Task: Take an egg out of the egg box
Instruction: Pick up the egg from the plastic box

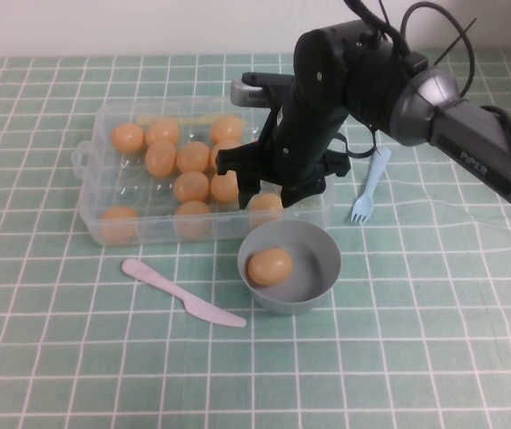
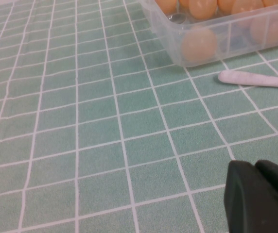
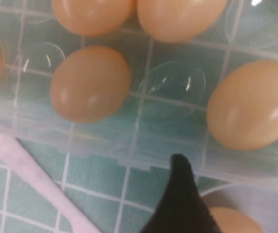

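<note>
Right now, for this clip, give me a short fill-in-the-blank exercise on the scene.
1. One egg already lies in the grey ____.
2. The right hand hovers over the near right corner of the egg ____.
3. The pink knife lies on the ____, in front of that container.
4. The left hand sits low over the tablecloth, holding ____.

Missing: bowl; box; tablecloth; nothing
</note>
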Robot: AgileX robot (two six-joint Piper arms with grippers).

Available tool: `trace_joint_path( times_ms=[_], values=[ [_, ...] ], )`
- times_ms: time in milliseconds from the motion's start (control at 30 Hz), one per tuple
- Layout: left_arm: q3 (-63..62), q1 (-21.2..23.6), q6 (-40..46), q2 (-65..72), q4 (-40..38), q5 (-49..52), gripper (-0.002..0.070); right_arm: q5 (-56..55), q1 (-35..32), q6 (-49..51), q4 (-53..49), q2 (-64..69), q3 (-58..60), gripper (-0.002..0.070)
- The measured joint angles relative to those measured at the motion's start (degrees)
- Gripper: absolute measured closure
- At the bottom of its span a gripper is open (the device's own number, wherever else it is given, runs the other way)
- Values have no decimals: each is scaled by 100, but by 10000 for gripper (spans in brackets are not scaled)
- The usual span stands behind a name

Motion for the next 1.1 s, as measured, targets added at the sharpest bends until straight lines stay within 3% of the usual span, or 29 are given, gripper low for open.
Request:
trace_joint_path(
  times_ms=[1100],
  values=[
    [0,0,0,0,0,0,678,-120,-146,8,19,204,0,232]
  ],
)
